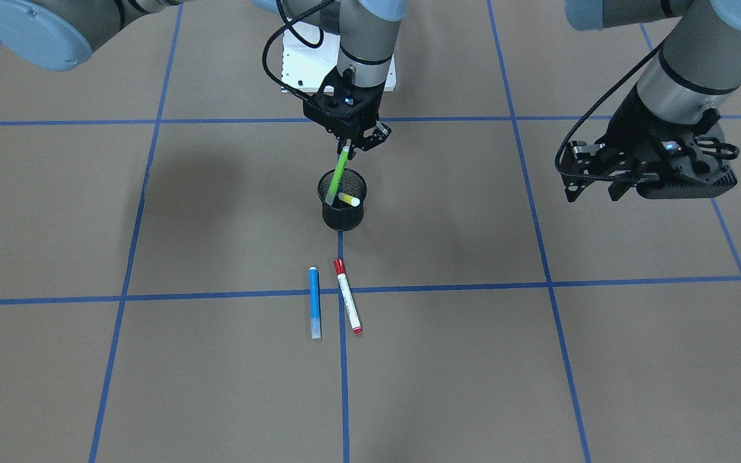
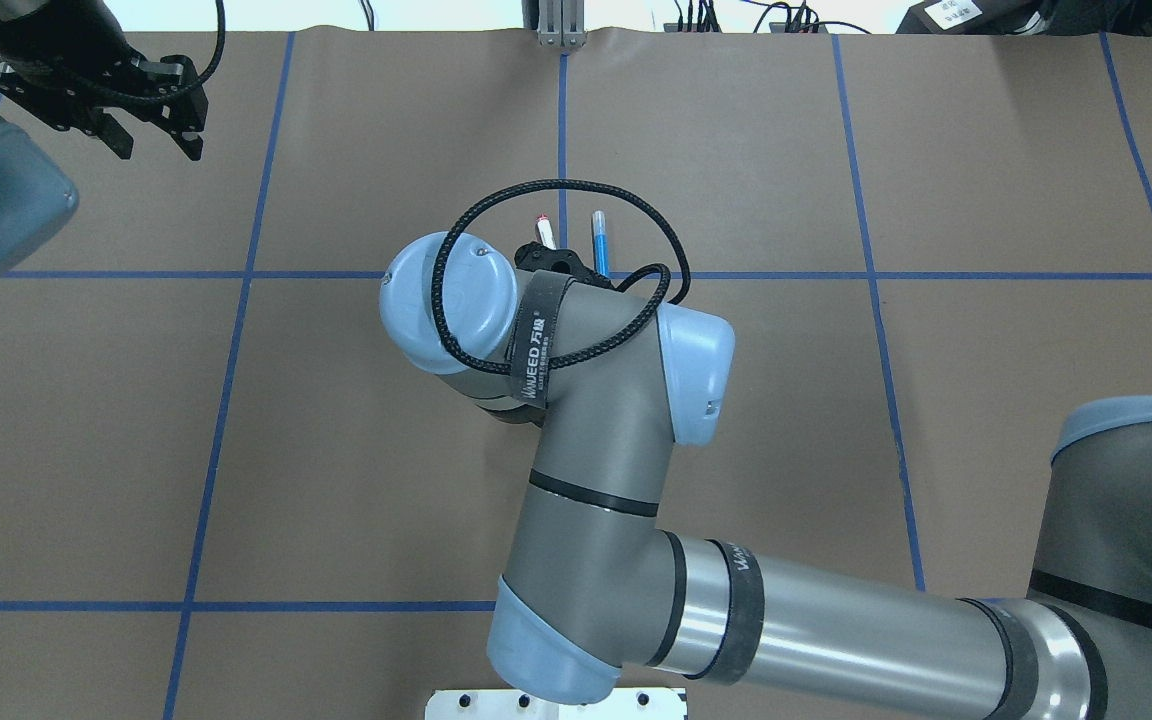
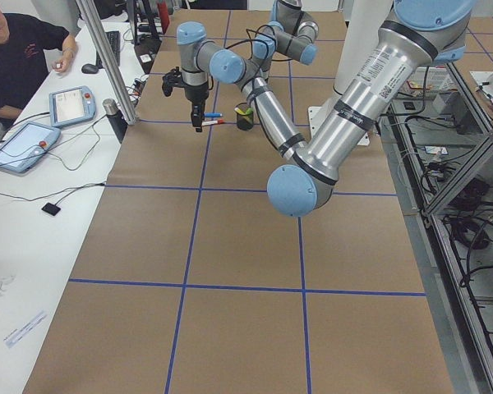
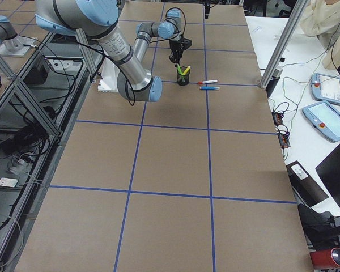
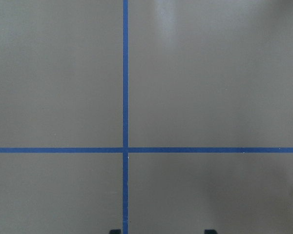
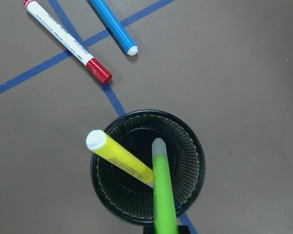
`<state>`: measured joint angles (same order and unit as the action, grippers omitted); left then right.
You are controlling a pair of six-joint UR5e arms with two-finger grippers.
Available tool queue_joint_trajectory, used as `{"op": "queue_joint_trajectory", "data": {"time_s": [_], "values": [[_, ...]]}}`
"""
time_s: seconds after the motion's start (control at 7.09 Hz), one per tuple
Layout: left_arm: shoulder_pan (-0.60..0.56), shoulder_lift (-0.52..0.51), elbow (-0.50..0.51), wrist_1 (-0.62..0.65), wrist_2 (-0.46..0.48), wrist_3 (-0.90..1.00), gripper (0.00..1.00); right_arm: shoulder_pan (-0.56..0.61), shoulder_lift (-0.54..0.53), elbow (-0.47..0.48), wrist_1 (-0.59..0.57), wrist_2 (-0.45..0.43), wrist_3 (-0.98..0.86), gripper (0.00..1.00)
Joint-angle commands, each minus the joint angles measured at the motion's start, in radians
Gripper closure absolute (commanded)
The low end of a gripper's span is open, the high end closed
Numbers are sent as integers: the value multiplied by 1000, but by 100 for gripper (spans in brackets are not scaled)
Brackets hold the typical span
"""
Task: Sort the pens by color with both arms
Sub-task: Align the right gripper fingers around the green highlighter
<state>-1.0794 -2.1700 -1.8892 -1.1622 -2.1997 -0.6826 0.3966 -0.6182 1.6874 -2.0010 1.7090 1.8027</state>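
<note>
My right gripper (image 1: 348,146) is shut on the bright green pen (image 1: 339,175) and holds it tilted, with its lower end inside the black mesh cup (image 1: 342,220). The yellow pen (image 1: 349,200) leans in the same cup. The right wrist view shows both the green pen (image 6: 163,195) and the yellow pen (image 6: 121,160) in the cup (image 6: 196,152). The blue pen (image 1: 314,312) and the red-capped white pen (image 1: 348,297) lie side by side on the table beyond the cup. My left gripper (image 1: 595,186) is open and empty, hovering far off to my left.
Blue tape lines (image 5: 125,97) divide the brown table into squares. The white base plate (image 1: 309,64) sits behind the cup. A person (image 3: 16,49) with tablets sits at the far side table.
</note>
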Motion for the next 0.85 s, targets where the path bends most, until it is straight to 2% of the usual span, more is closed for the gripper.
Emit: {"op": "queue_joint_trajectory", "data": {"time_s": [0.0, 0.28, 0.56, 0.71], "values": [[7, -1, 4, -2, 0, -2, 35, 16, -6, 107, -67, 14, -46, 100], [18, -2, 7, -4, 0, -6, 35, 53, 0, 203, -67, 12, -60, 100], [27, -2, 7, -5, 0, -11, 34, 76, 32, 215, -53, -32, -150, 100], [32, -2, 7, -7, 0, -12, 34, 77, 25, 198, 44, -102, -195, 100]]}}
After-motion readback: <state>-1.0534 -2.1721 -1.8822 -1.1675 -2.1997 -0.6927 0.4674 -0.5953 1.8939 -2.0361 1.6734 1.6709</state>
